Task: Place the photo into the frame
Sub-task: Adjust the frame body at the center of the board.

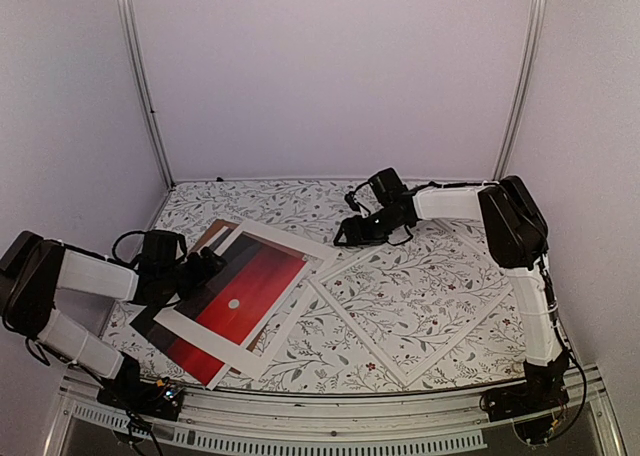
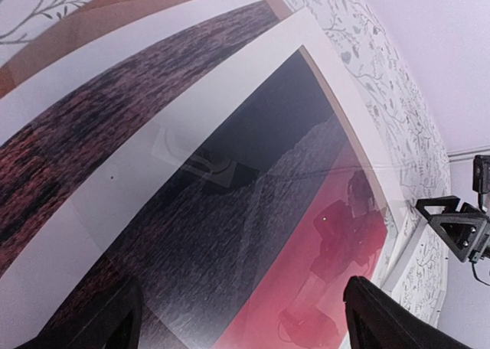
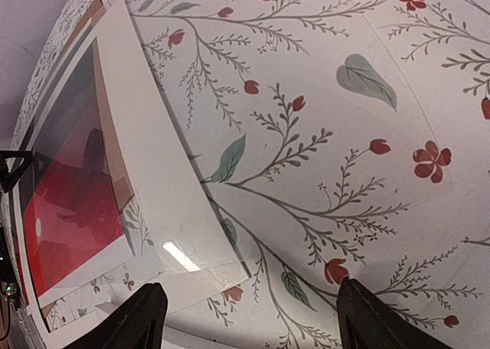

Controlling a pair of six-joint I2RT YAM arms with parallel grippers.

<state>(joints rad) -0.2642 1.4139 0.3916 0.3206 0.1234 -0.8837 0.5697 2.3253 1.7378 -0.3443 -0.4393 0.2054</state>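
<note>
Photo [image 2: 253,234] — just beneath left gripper [image 2: 245,322]

Floral table [image 1: 300,201] carries the frame [image 1: 410,301] beside the photo [image 1: 245,286] under a white mat [image 1: 290,244]

On the flower-patterned table [image 1: 290,201] the photo [image 1: 250,286], red with a small white sun, lies askew at the left under a wide white mat [image 1: 292,242]. A brown board [image 1: 213,232] peeks out behind them. The left claw [image 1: 207,269] sits over the mat's left edge. The thin white frame [image 1: 352,328] lies flat to the right, with the table's pattern showing through it. The right claw [image 1: 345,234] hangs low near the mat's far corner.
</note>
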